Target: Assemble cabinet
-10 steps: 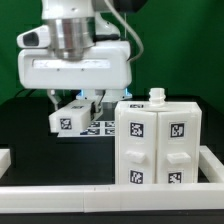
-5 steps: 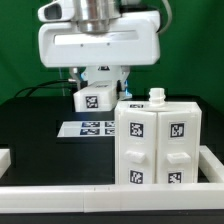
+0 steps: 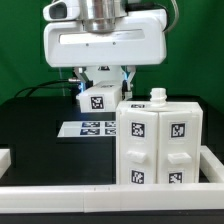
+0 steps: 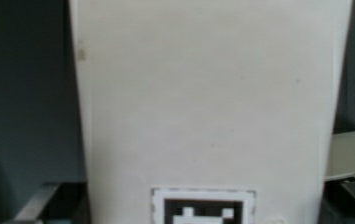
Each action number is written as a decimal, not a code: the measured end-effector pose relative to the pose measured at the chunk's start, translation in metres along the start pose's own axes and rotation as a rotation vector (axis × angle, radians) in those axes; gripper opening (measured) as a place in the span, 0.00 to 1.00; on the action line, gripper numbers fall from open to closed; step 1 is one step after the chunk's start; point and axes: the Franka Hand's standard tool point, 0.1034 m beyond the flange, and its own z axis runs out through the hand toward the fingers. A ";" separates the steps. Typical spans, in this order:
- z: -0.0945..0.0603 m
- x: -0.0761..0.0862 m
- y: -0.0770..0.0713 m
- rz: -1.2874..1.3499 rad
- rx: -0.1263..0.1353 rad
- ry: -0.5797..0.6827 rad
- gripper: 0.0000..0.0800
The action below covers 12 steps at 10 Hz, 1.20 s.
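Observation:
The cabinet body is a white boxy block with several black-and-white tags and a small peg on top; it stands at the exterior view's right, against the white frame. My gripper hangs above the table to the cabinet's left, shut on a small white tagged block held in the air, just above and beside the cabinet's top left corner. In the wrist view the white block fills the picture, its tag at the edge; dark fingers flank it.
The marker board lies flat on the black table behind the cabinet. A white frame wall runs along the front and the right side. A white block end shows at the exterior view's left edge.
The arm has carried the tagged block up and toward the exterior view's right, from over the marker board's left to beside the cabinet's top; in the last half second it shifted only slightly.

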 end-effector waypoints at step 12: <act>-0.045 0.062 -0.081 -0.031 0.012 0.030 0.70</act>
